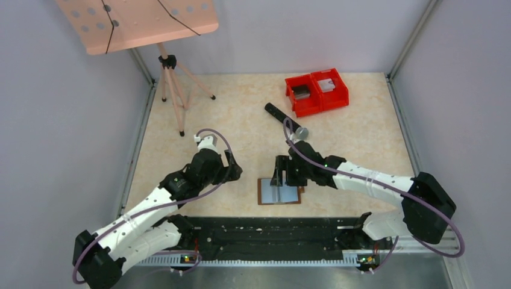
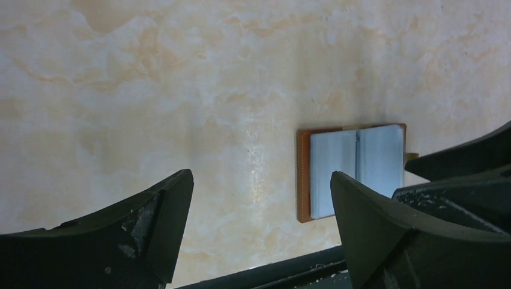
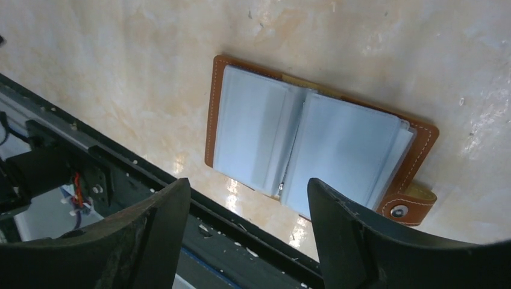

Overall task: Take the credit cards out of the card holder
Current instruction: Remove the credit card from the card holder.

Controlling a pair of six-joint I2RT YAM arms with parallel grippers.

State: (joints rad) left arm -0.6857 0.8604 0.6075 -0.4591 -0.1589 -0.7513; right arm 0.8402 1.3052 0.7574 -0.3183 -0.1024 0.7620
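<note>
The card holder point(image 1: 279, 194) lies open and flat on the table near the front edge, brown leather around grey-blue sleeves point(image 3: 313, 144). Its snap tab point(image 3: 407, 205) sticks out at one side. No separate credit cards can be made out in the sleeves. My right gripper point(image 1: 278, 176) hangs just above the holder's far edge, open, with nothing between its fingers point(image 3: 248, 183). Off to the holder's left, my left gripper point(image 1: 235, 171) is also open and empty point(image 2: 260, 176). In the left wrist view the card holder point(image 2: 355, 168) shows partly behind the right finger.
Red twin bins point(image 1: 316, 90) with grey items stand at the back right. A black rod with a grey end point(image 1: 284, 119) lies between them and the right arm. A tripod point(image 1: 172, 90) carrying a pink perforated board stands back left. A black rail point(image 1: 271, 232) runs along the near edge.
</note>
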